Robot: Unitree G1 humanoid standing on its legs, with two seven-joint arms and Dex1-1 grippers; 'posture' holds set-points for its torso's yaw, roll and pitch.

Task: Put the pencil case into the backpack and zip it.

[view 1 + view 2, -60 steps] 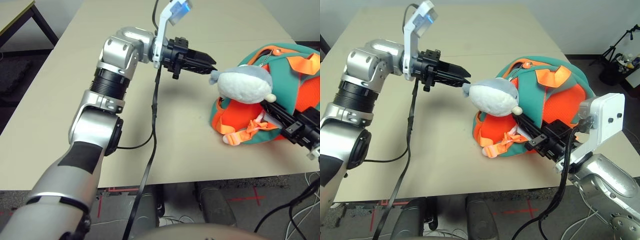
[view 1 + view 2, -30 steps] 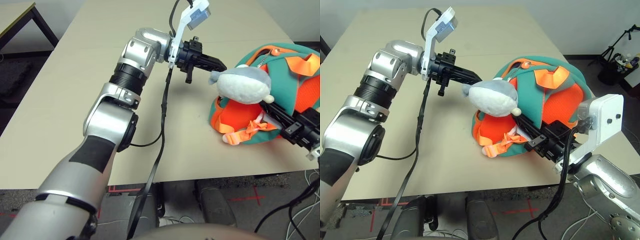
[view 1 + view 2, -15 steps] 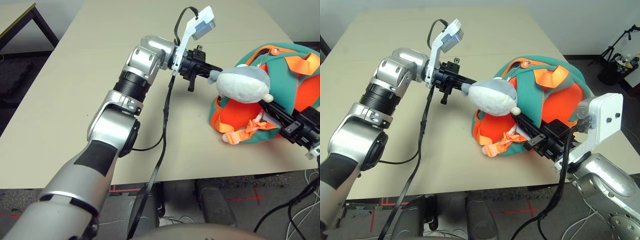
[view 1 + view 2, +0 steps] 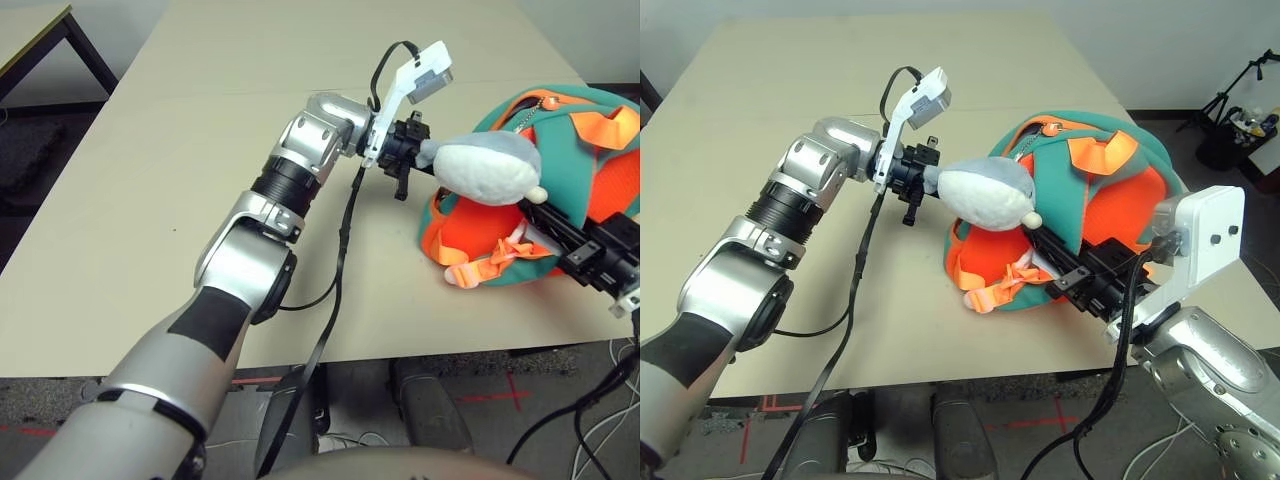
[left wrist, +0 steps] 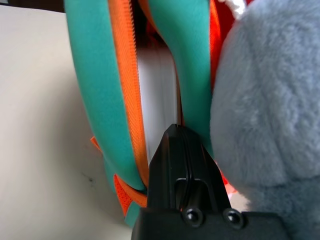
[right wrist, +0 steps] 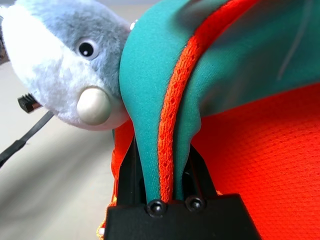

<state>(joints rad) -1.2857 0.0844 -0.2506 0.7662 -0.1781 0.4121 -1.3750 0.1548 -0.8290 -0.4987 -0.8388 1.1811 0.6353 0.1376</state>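
teal dome backpack point(image 4: 1110, 190), fuzzy grey plush point(image 4: 985, 195), left claw point(image 5: 181, 150) closed at zipper gap, right claw point(image 6: 162, 165) pinching teal edge

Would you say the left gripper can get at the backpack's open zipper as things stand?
Probably yes: the shut left gripper already sits at the zipper of the backpack, beside the plush shark, with nothing between.

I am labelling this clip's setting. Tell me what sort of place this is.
Probably a robotics lab or test room, not a home. A plain beige table stands on dark carpet, loose cables and red tape crosses mark the floor, and a stand with equipment waits in the corner.
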